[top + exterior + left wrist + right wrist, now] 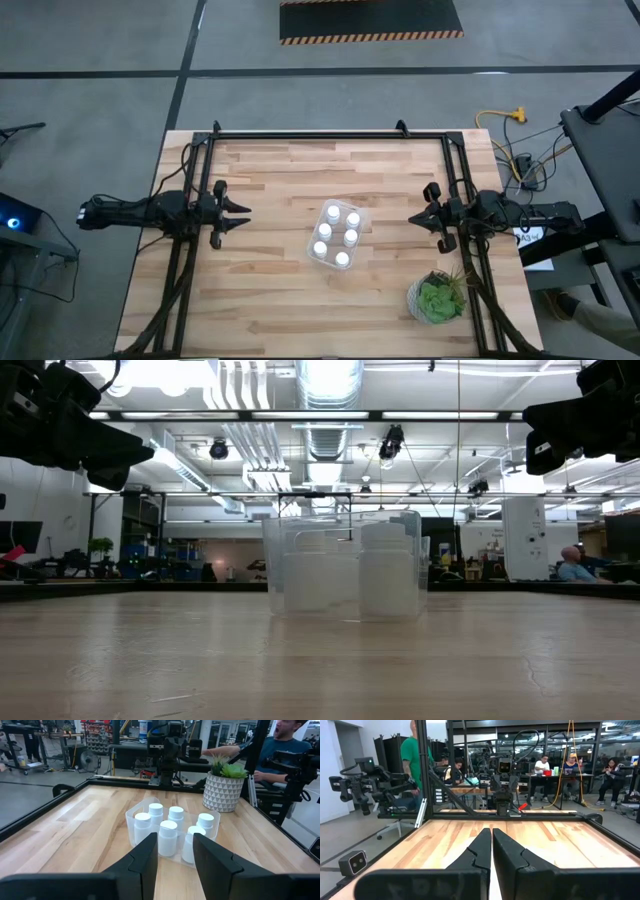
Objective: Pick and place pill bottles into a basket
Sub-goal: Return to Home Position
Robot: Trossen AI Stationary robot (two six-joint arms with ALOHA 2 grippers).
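- Left gripper (243,214) hovers over the left of the surface (270,290), fingers (146,856) parted, holding nothing.
- Centre: the clear bin (129,824) sits on the surface, all six bottles (342,258) upright inside.
- Right gripper (414,217) hovers at the right, fingers (481,849) pressed together, empty.

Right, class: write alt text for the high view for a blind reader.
A clear bin at the centre of a wooden table holds six white pill bottles. The left arm and right arm wait at opposite sides, a potted plant near the right one.
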